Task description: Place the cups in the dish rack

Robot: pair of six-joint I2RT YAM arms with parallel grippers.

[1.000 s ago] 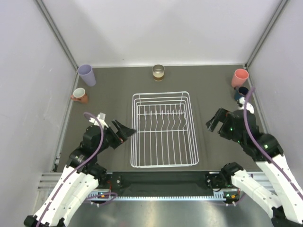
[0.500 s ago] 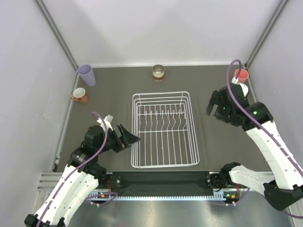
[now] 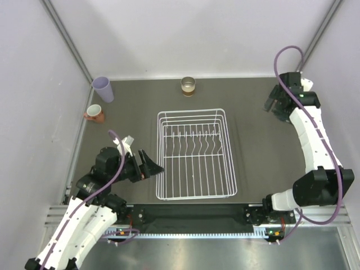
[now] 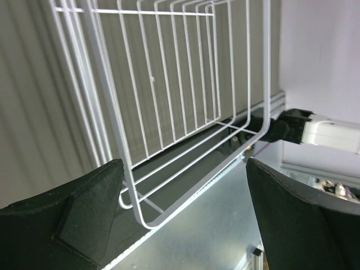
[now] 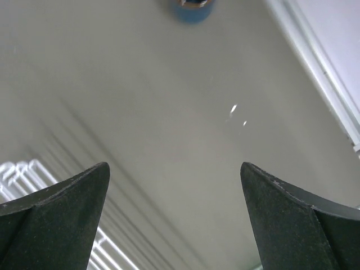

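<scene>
while the dish rack (image 3: 194,163) sits empty in the middle of the worktop (image 3: 135,101), the right hand (image 5: 174,166) points, spread and holding nothing, toward the dark blue mug (image 5: 193,7), likely lining up a grasp, and the left hand (image 4: 184,163) hovers spread beside the rack.

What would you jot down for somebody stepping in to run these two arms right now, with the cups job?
Left claw: open, empty, at the dish rack's left edge.
Right claw: open, empty, pointed toward the dark blue mug at the far right.
Lavender tumbler and terracotta mug: far left.
Shiny brownish cup: beyond the rack's far edge.
Done: nothing; the rack holds no cup.
Left: load every cup.
</scene>
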